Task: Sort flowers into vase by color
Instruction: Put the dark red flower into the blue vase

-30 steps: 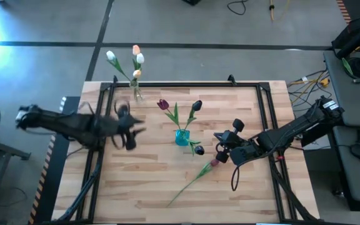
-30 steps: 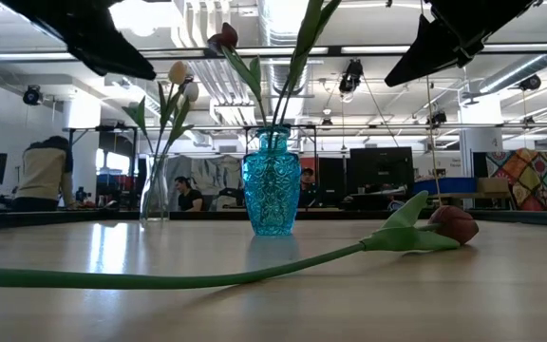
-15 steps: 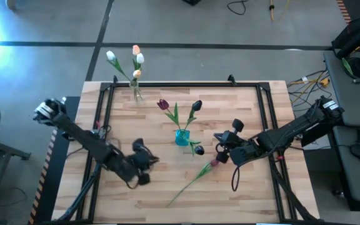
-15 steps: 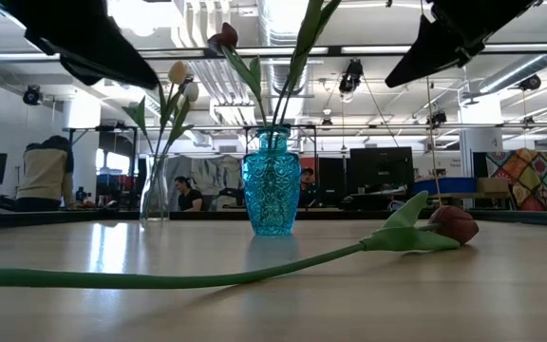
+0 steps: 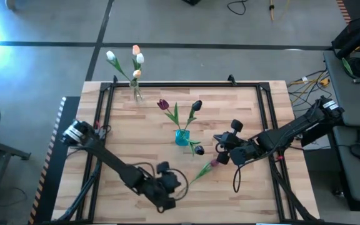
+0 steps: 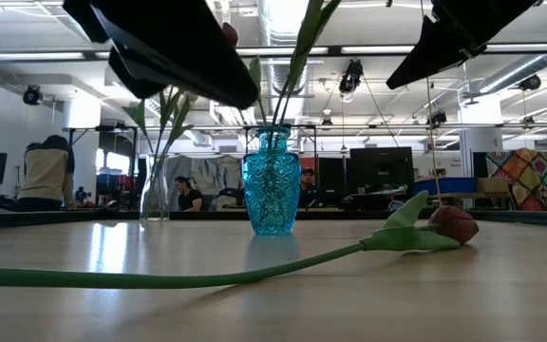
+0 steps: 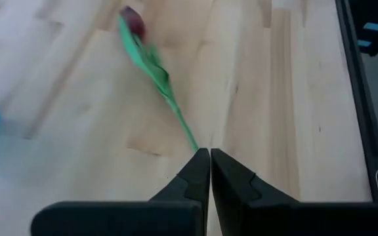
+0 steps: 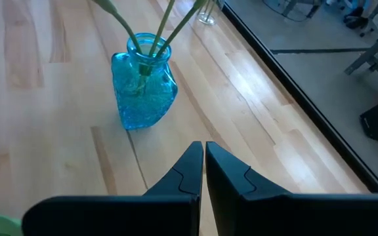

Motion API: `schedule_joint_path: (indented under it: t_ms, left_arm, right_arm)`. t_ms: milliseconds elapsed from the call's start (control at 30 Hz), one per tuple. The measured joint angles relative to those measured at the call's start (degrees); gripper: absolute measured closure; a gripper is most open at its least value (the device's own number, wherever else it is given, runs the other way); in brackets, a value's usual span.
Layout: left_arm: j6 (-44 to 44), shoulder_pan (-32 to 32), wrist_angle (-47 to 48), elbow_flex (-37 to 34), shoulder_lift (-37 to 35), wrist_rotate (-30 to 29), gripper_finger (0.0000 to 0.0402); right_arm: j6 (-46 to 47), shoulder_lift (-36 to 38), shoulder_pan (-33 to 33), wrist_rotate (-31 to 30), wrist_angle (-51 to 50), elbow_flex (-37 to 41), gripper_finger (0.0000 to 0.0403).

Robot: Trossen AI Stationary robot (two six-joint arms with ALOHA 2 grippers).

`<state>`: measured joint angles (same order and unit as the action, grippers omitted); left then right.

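clear glass vase (image 5: 136, 94): far-left corner of the surface (image 5: 136, 140), holds the pale tulips (image 5: 135, 59) – white and cream-peach heads grouped together, so this reads as the light-colour bin.
left pincer (image 5: 170, 186): near edge, left of centre, at the stem end of the loose flower. Fingers pressed together in the left wrist view, nothing visibly between them; tips sit right at the end of the stem. Judgement: placed to take the flower by its stem, but no confirmed grip, the stem looks just ahead of the tips, not in them.
loose tulip (image 5: 200, 172): lying flat on the surface, dark maroon head (image 6: 454, 224) toward the right arm, long green stem running toward the near edge. Only flower not yet in a vase. Colour says it belongs with the dark ones.
blue vase (image 5: 181, 136): centre of the surface, upright, holds dark purple tulips (image 5: 163, 104) on green stems. One dark head (image 5: 199, 150) droops low just beside the vase on its right.
right pincer (image 5: 221, 156): right of the blue vase, above the loose tulip's head, well off the surface in the low view. Fingers closed, empty. Looks parked, facing the blue vase.
step: judged last flower of the sort; needs a real grasp on the stem, then a lift to the blue vase.
risk: thin stem can slip past closed tips; crowded vase neck leaves little room.
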<state>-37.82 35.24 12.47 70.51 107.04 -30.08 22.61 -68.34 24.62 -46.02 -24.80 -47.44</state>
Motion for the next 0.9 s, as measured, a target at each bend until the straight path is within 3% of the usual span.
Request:
schedule_joint_path:
  t_ms: [400,767,900]
  left_arm:
    - [-4.3,-2.3,0.5,8.9,11.7,-0.5,0.0397]
    - [-5.8,-4.2,6.1,14.6,17.7,-1.2,0.0288]
    - [-5.0,-5.1,5.7,15.8,18.6,-0.6,0.0268]
  right_arm:
    - [-0.2,0.2,0.0,1.0,0.2,-0.9,0.039]
    - [0.1,0.2,0.0,1.0,0.2,-0.9,0.039]
    - [0.3,0.2,0.1,1.1,0.2,-0.9,0.039]
